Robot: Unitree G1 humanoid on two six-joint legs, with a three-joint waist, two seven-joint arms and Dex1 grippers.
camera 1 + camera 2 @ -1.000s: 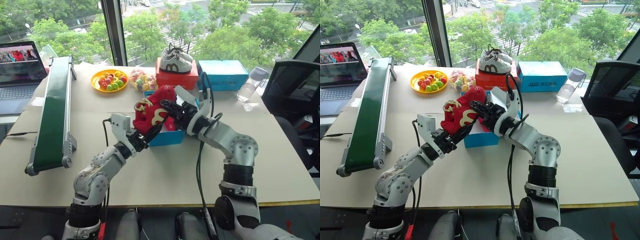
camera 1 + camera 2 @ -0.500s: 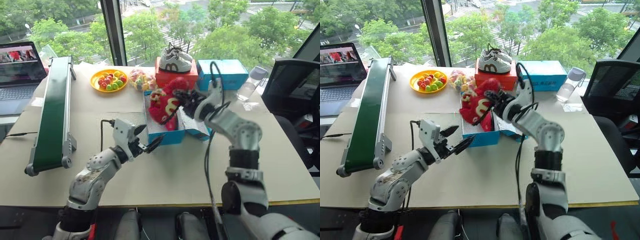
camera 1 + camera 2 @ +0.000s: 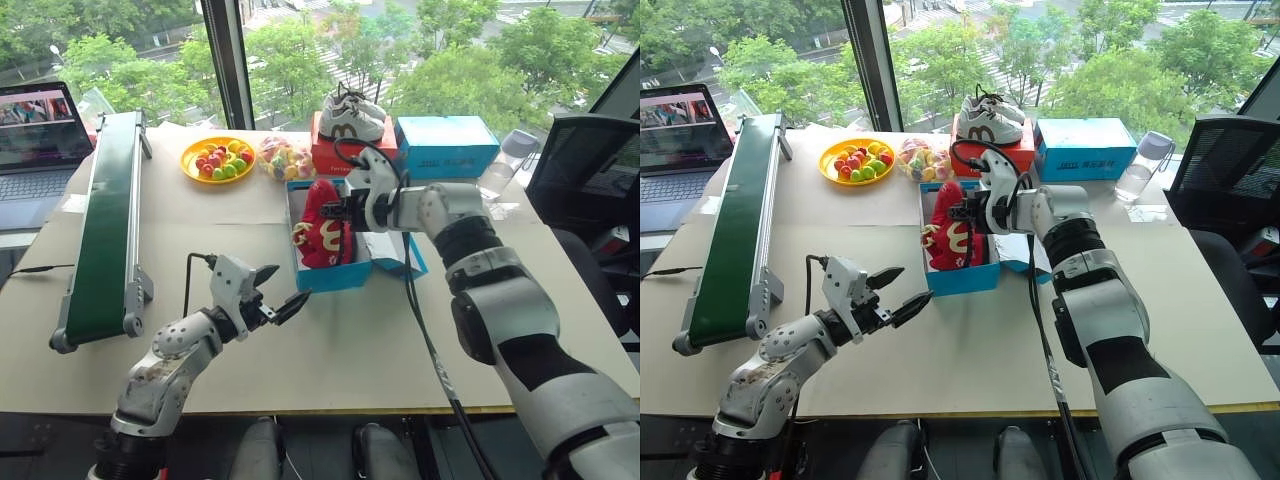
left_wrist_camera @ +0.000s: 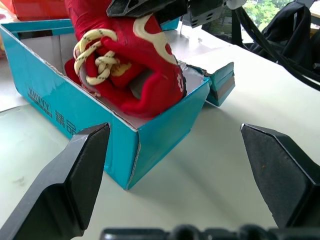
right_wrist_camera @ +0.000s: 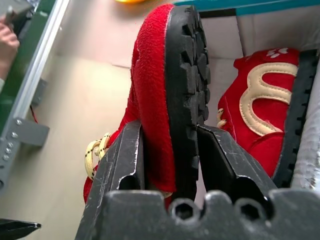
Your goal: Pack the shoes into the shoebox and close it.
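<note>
Right wrist view: the right pincer (image 5: 170, 165) was clamped on a red shoe (image 5: 170, 90), one finger on the fuzzy upper, the other on the black sole.
Second shoe: the other red shoe (image 5: 260, 115) lay on its side inside the box, pale side mark facing up.
Shoebox: the bright blue shoebox (image 3: 335, 275) sat open in the middle of the desk (image 3: 300, 350), white inside, its lid (image 3: 400, 255) folded out towards the robot's right.
Held shoe's place: over the open box and partly down in it, laces hanging at the low end, apart from its partner.
Left pincer: the left pincer (image 3: 280, 292) hovered just in front of the box's near corner, fingers spread wide, gripping nothing.
Back row: white-and-grey sneakers (image 3: 352, 115) on a red box (image 3: 350, 158), a plainer blue box (image 3: 446, 146) beside it.
Elsewhere on the desk: a yellow plate of sweets (image 3: 218, 160), a green conveyor (image 3: 105, 225), a laptop (image 3: 40, 150).
</note>
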